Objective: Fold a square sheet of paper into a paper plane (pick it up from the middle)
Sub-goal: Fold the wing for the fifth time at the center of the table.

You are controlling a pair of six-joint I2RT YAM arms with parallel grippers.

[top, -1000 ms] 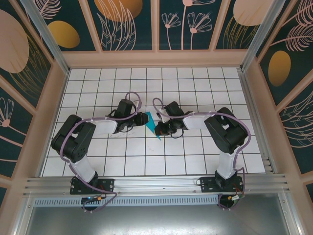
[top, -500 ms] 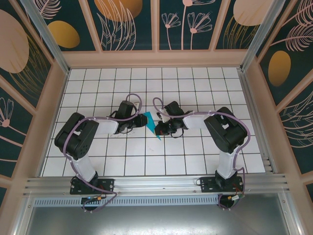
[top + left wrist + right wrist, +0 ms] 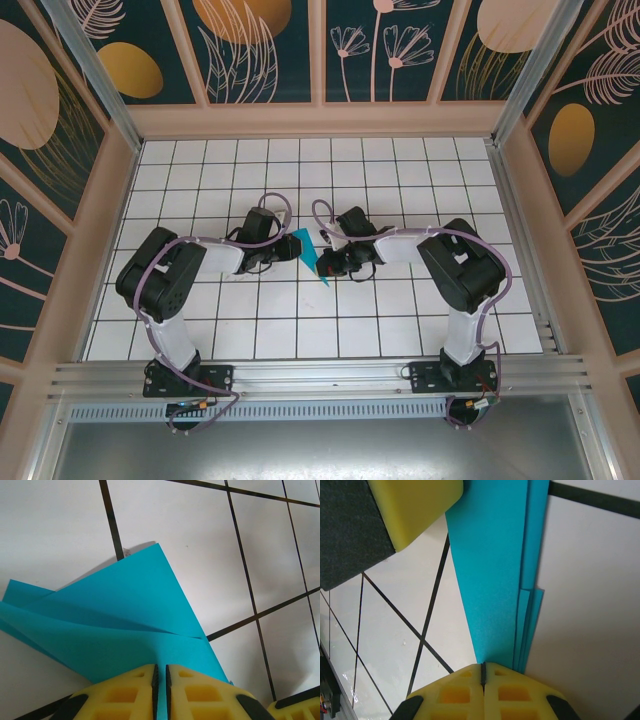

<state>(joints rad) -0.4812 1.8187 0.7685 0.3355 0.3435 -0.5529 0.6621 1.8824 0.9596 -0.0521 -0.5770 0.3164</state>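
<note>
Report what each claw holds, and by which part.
Only the right claw pinches the folded blue paper, on its narrow end; left claw holds nothing, slightly open over the paper.

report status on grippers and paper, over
Left gripper slightly open over blue paper. Right gripper shut on same paper. Paper part-folded, held by right gripper only. Nothing seen in the way.

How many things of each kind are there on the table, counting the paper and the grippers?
Blue paper, folded: 1
Grippers: 2, the left gripper and the right gripper, the left slightly open over the paper, the right shut on it
Total: 3
</note>
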